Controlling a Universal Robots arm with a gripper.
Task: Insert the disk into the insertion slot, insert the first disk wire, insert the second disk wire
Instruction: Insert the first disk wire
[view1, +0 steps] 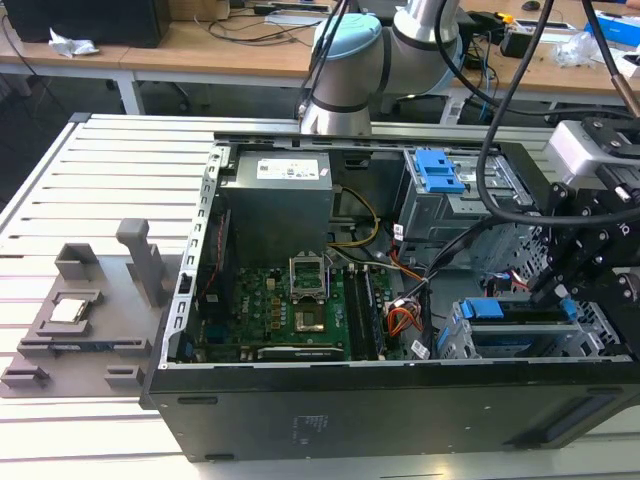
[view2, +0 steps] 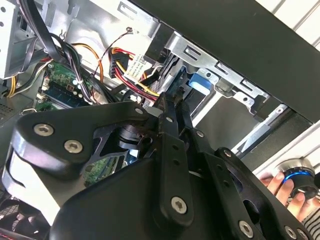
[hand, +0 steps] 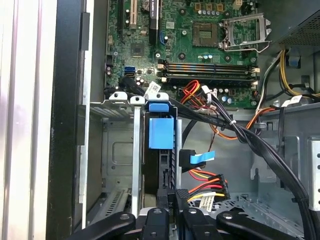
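The disk (hand: 161, 134) stands edge-on in the insertion slot (hand: 122, 145), blue caddy tab toward the motherboard (hand: 200, 45). In the exterior view, the disk (view1: 490, 309) lies in the slot (view1: 455, 342) at the near corner of the open computer case (view1: 350, 410), toward that view's right. The gripper (hand: 168, 202) is at the disk's exposed end; whether the fingers hold anything, and contact with the disk, cannot be told. In the second wrist view the gripper (view2: 172, 100) points at the blue caddy. Just beside the disk, a blue-tipped cable (hand: 199, 159) and a red, yellow and black wire bundle (hand: 205, 184) hang loose, unplugged. A larger grey cage with a blue latch (view1: 440, 170) sits farther back. A person's hand (view2: 280, 189) rests by a blue-ringed knob (view2: 296, 177). The case is on a slatted table (view1: 100, 170).
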